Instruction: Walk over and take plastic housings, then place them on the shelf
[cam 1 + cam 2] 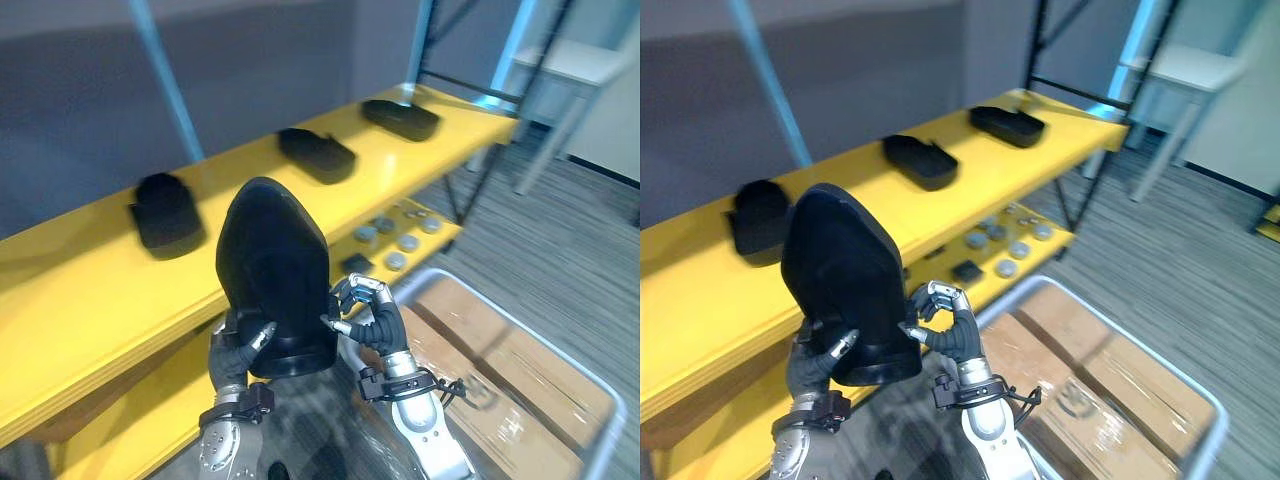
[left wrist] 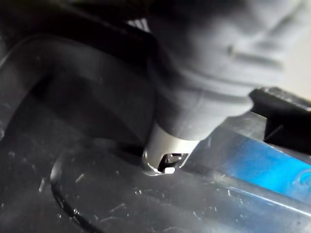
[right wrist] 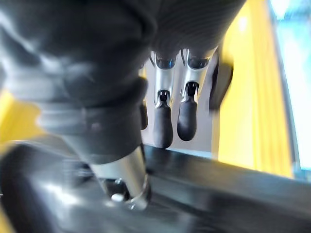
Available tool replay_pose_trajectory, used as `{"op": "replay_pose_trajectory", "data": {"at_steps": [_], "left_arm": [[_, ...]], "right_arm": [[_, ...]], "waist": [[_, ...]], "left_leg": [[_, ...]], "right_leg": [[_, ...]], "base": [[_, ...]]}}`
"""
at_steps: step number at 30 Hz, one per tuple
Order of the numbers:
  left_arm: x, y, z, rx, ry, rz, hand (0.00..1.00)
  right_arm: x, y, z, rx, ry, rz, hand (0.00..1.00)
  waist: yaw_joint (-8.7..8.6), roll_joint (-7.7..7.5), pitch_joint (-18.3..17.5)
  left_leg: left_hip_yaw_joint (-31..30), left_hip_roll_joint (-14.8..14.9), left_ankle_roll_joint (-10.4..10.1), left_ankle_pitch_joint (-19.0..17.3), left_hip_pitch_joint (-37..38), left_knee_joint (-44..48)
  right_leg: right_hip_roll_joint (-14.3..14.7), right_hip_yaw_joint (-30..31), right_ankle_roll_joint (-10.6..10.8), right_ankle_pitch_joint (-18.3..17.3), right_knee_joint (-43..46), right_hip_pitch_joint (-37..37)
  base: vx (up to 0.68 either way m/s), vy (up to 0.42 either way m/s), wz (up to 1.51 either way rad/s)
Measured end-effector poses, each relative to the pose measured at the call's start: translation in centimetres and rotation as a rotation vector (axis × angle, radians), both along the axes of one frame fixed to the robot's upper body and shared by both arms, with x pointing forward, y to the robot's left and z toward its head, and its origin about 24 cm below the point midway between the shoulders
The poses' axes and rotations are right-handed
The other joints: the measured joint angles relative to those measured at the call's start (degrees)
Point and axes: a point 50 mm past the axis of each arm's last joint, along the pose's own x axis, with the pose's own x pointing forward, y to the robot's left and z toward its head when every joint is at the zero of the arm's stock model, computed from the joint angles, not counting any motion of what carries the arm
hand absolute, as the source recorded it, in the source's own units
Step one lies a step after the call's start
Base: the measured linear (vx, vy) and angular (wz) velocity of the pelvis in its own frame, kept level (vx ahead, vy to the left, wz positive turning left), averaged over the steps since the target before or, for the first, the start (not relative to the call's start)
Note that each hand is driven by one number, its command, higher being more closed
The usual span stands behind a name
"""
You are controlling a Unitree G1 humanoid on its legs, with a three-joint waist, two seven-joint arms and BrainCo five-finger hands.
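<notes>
Two hands grip one black plastic housing point(image 1: 272, 270). The left hand point(image 1: 236, 352) curls round its lower left edge; the right hand point(image 1: 375, 318) pinches its right edge. The housing stands upright, smooth, matte and dome-topped, in front of the upper shelf point(image 1: 90, 290).

To the right, a grey metal bin point(image 1: 600, 390) holds film-wrapped cardboard boxes point(image 1: 500, 370).

The lower shelf point(image 1: 445, 240) carries at least five small grey discs point(image 1: 396, 260).

The yellow upper shelf carries three shallow black housings, well apart: left housing point(image 1: 165, 212), middle housing point(image 1: 316, 154), far housing point(image 1: 400, 118).

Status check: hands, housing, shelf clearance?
Left hand and right hand both shut on black housing, held upright before the yellow shelf. Three more housings on top board. Nothing seen in the way.
</notes>
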Motion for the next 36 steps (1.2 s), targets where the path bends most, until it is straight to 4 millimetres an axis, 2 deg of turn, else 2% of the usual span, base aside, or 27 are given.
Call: {"op": "replay_pose_trajectory", "data": {"at_steps": [1,3,4,5,6,7,8,10,11,13,14,15,17,19,21,22,23,25,26,27,29,30,31,32,33,34,36], "left_arm": [[-0.4,0.4,0.7,0.050,-0.026,0.036,1.00],[-0.8,0.4,1.3,0.115,-0.045,0.072,1.00],[-0.9,0.4,1.4,0.159,-0.047,0.081,1.00],[-0.8,0.4,1.6,0.199,-0.051,0.090,1.00],[-0.8,0.4,1.8,0.216,-0.056,0.094,1.00],[-0.7,0.4,2.0,0.238,-0.064,0.104,1.00],[-0.5,0.3,2.3,0.272,-0.075,0.114,1.00],[-0.5,0.7,2.3,0.287,-0.069,0.147,1.00],[-0.7,1.4,2.3,0.286,-0.065,0.181,1.00],[-1.0,2.4,2.3,0.280,-0.066,0.221,1.00],[-1.4,3.2,2.2,0.283,-0.058,0.256,1.00],[-2.0,3.9,1.8,0.272,-0.039,0.281,1.00],[-3.0,4.1,1.7,0.241,-0.033,0.288,1.00],[-3.0,3.9,2.0,0.187,-0.060,0.251,1.00],[-2.5,3.0,2.3,0.129,-0.093,0.186,1.00],[-2.0,2.1,2.5,0.092,-0.114,0.134,1.00],[-1.5,1.2,2.5,0.042,-0.128,0.090,1.00],[-1.2,0.8,1.9,-0.010,-0.113,0.059,1.00],[-1.1,0.8,1.4,-0.025,-0.094,0.054,1.00],[-1.0,0.8,1.2,-0.029,-0.087,0.054,1.00],[-1.0,0.9,1.2,-0.028,-0.083,0.058,1.00],[-0.9,1.0,1.3,-0.023,-0.088,0.058,1.00],[-0.9,1.0,1.3,-0.022,-0.092,0.060,1.00],[-0.4,1.3,1.6,-0.003,-0.102,0.059,1.00],[0.0,1.8,1.5,0.028,-0.092,0.060,1.00],[0.0,2.1,1.6,0.041,-0.090,0.063,1.00],[0.1,2.2,1.9,0.073,-0.098,0.043,1.00]], "right_arm": [[0.1,0.2,0.2,0.005,-0.002,0.005,0.00],[0.3,0.1,0.3,0.000,-0.002,0.001,0.00],[0.4,-0.2,0.2,-0.002,0.003,-0.011,0.00],[0.5,-0.3,0.1,-0.002,0.008,-0.019,0.00],[0.6,-0.4,0.0,-0.003,0.012,-0.023,0.00],[0.6,-0.4,-0.1,-0.001,0.017,-0.030,0.00],[0.7,-0.7,-0.1,0.006,0.021,-0.044,0.00],[0.7,-1.7,-0.3,0.015,0.031,-0.087,0.00],[0.6,-3.8,-0.6,0.044,0.047,-0.181,0.00],[0.6,-7.2,-1.0,0.089,0.070,-0.347,0.00],[0.4,-9.3,-1.3,0.120,0.083,-0.450,0.00],[0.3,-10.5,-1.5,0.119,0.092,-0.504,0.00],[0.0,-10.6,-1.9,0.113,0.113,-0.509,0.00],[-0.1,-10.2,-1.8,0.133,0.112,-0.487,0.00],[-0.2,-10.4,-1.4,0.142,0.096,-0.490,0.00],[-0.6,-11.0,-1.5,0.153,0.099,-0.513,0.00],[-0.7,-11.7,-1.7,0.145,0.110,-0.535,0.00],[-0.9,-11.8,-2.1,0.138,0.125,-0.539,0.00],[-1.0,-11.9,-2.1,0.141,0.127,-0.539,0.00],[-1.1,-11.9,-2.1,0.148,0.130,-0.538,0.00],[-1.3,-12.0,-2.4,0.149,0.144,-0.542,0.00],[-1.6,-12.1,-2.8,0.155,0.162,-0.544,0.00],[-1.7,-12.1,-3.0,0.165,0.170,-0.542,0.00],[-1.7,-11.7,-3.7,0.202,0.210,-0.535,0.00],[-1.9,-10.9,-4.1,0.204,0.235,-0.487,0.00],[-1.9,-10.2,-4.1,0.211,0.239,-0.457,0.00],[-1.7,-8.9,-3.6,0.208,0.224,-0.380,0.00]], "waist": [[0.25,0.04,-0.08],[0.24,0.51,-0.34],[-0.19,0.31,-0.34],[-0.45,0.43,-0.22],[-0.51,0.53,-0.16],[-0.53,0.64,-0.09],[-1.27,0.79,0.44],[-2.10,0.89,0.94],[-3.00,0.64,1.02],[-3.25,0.30,1.10],[-3.11,-0.48,1.33],[-3.10,-0.25,1.93],[-2.58,-0.05,1.78],[-2.00,-0.41,1.88],[-3.11,-0.32,1.94],[-4.11,-0.28,2.01],[-4.54,0.35,2.63],[-4.76,0.64,2.90],[-5.07,0.53,2.97],[-5.29,0.52,2.97],[-6.09,1.40,2.72],[-6.14,2.77,1.90],[-6.17,3.72,1.40],[-6.25,1.52,2.05],[-5.93,0.47,2.29],[-5.92,-0.10,2.28],[-5.44,-0.71,1.82]], "left_leg": [[-1.26,-2.06,1.03,-0.55,0.63,-0.65],[-3.77,-4.32,2.49,-1.83,1.94,-0.69],[-6.08,-5.90,3.41,-2.61,3.43,-0.65],[-8.52,-6.95,4.35,-3.46,4.91,-0.50],[-9.62,-7.09,5.03,-4.02,5.38,-0.35],[-11.65,-6.98,5.55,-4.48,5.59,-0.06],[-15.54,-7.00,5.86,-4.68,6.19,0.15],[-18.98,-7.48,5.89,-4.84,7.19,0.28],[-22.24,-8.62,5.37,-5.00,7.40,0.88],[-24.62,-10.08,5.15,-5.15,7.61,1.28],[-25.33,-11.77,4.81,-5.69,7.81,1.71],[-25.26,-12.28,4.32,-6.74,8.25,2.30],[-23.71,-10.63,3.50,-8.97,7.09,4.08],[-23.09,-9.50,2.80,-9.95,5.68,5.30],[-22.12,-8.87,1.39,-12.05,3.02,6.99],[-12.98,-5.29,-0.24,-14.19,0.78,10.28],[-5.08,-1.16,-0.93,-14.31,-0.06,13.13],[-1.51,3.47,-0.11,-13.77,-0.70,16.99],[-1.89,5.95,-0.94,-14.69,-2.05,21.41],[-2.65,7.00,-1.45,-15.00,-2.73,22.90],[-6.69,11.32,-2.19,-14.93,-4.10,22.58],[-10.08,13.07,-3.06,-12.68,-3.34,18.54],[-12.02,13.78,-3.14,-9.89,-2.91,16.78],[-13.80,10.98,-10.65,-12.99,-3.06,18.84],[-13.72,8.87,-9.38,-14.58,-4.01,21.00],[-13.57,7.99,-8.72,-15.25,-4.40,21.96],[-11.73,5.28,-6.07,-17.35,-3.91,23.51]], "right_leg": [[-2.35,-1.67,0.34,-0.24,2.43,0.64],[-7.99,-2.27,0.92,-0.77,13.58,-0.36],[-12.44,-1.90,-0.58,0.24,23.37,-1.30],[-15.81,0.97,-6.91,3.24,32.23,-3.59],[-15.98,4.79,-8.48,1.95,35.86,-5.57],[-13.80,11.15,-7.38,-1.24,39.86,-8.80],[-8.02,19.56,-6.07,-5.70,41.12,-12.66],[-2.41,25.09,-4.83,-8.31,36.39,-13.96],[1.74,29.44,-4.18,-9.59,29.22,-14.99],[4.48,34.05,-3.51,-9.70,21.82,-15.59],[4.55,35.51,-5.65,-7.11,16.79,-15.44],[4.33,35.48,-4.43,-5.90,14.82,-14.45],[6.45,36.20,-4.90,-3.86,9.92,-12.85],[7.91,36.64,-5.43,-2.02,6.33,-12.31],[7.68,34.16,-5.36,-1.04,3.93,-11.72],[6.95,31.21,-5.47,-0.94,3.65,-11.27],[6.66,29.18,-5.48,-0.96,3.65,-10.01],[5.48,28.82,-5.38,-1.19,3.68,-8.16],[3.47,28.48,-5.28,-1.24,3.76,-7.55],[2.29,28.24,-5.10,-1.35,3.90,-7.39],[-0.47,27.22,-4.79,-1.36,4.07,-6.55],[-1.26,26.81,-2.26,-1.45,4.09,-5.89],[-1.56,26.53,0.07,-1.80,4.04,-5.36],[-4.94,26.38,3.02,-1.86,3.62,-3.91],[-6.59,25.63,2.58,1.43,2.99,-3.84],[-7.48,25.56,2.67,2.97,2.95,-3.88],[-10.43,26.72,3.00,9.10,3.24,-4.81]], "base": [[0.24,0.291,0.74],[0.19,0.269,0.87],[0.17,0.279,1.03],[0.17,0.266,1.00],[0.14,0.188,0.89],[0.12,0.074,1.16],[0.11,0.019,1.24],[0.09,-0.037,1.34],[0.09,-0.044,1.43],[0.07,-0.049,1.00],[0.09,-0.093,0.46],[0.08,-0.086,0.23],[0.07,-0.053,-0.34],[0.08,-0.053,-0.25],[0.07,-0.049,0.57],[0.08,-0.034,1.14],[0.10,-0.009,1.12],[0.11,0.108,0.62],[0.10,0.146,0.39],[0.08,0.197,0.32],[0.10,0.351,0.27],[0.14,0.470,0.20],[0.18,0.641,0.23],[0.13,0.529,0.23],[0.11,0.522,0.22],[0.10,0.429,0.15],[0.11,0.372,-0.11]]}}
